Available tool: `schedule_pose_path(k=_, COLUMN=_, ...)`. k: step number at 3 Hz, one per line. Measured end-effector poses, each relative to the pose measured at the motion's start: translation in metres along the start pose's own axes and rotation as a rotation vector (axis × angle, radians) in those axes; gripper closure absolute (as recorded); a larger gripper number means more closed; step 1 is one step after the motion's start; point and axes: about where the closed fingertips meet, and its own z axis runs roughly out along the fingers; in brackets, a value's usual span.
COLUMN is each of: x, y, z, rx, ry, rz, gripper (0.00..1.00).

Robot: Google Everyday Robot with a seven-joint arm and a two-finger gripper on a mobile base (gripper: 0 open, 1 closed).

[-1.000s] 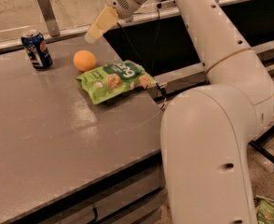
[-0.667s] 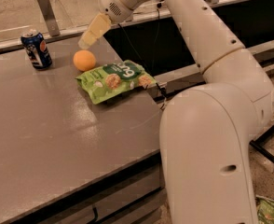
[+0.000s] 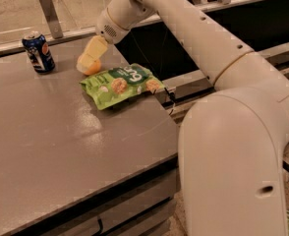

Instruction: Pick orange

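Setting, as I read it from my remote station: an indoor robot test bench, more lab than home; I cannot place it closer.

Evidence:
- One broad grey table (image 3: 56, 146) fills the left and centre of the frame.
- A metal rail (image 3: 68, 35) with an upright post (image 3: 48, 14) runs along its far edge, upper left.
- Pale hard floor (image 3: 12, 9) lies beyond the rail.
- A dark recess (image 3: 154, 48) sits at upper centre.

Props on the table:
- blue soda can (image 3: 38, 51)
- green snack bag (image 3: 120, 85)
- orange (image 3: 93, 69)

The gripper (image 3: 87, 62) is left of upper centre, right at the orange.
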Motion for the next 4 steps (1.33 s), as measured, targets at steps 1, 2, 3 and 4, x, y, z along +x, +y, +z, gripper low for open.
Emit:
schedule_pose_path(k=1, x=0.013, y=0.008, z=0.018, rx=0.003, ry=0.021, rz=0.008, gripper=0.0)
schedule_pose_path(k=2, x=0.023, y=0.011, z=0.031, rx=0.014, ry=0.029, rz=0.034, gripper=0.18)
schedule_pose_path(k=3, x=0.024, y=0.013, z=0.041, rx=0.03, ry=0.052, rz=0.049, gripper=0.41)
schedule_pose_path(k=4, x=0.023, y=0.013, z=0.044, rx=0.032, ry=0.049, rz=0.066, gripper=0.64)
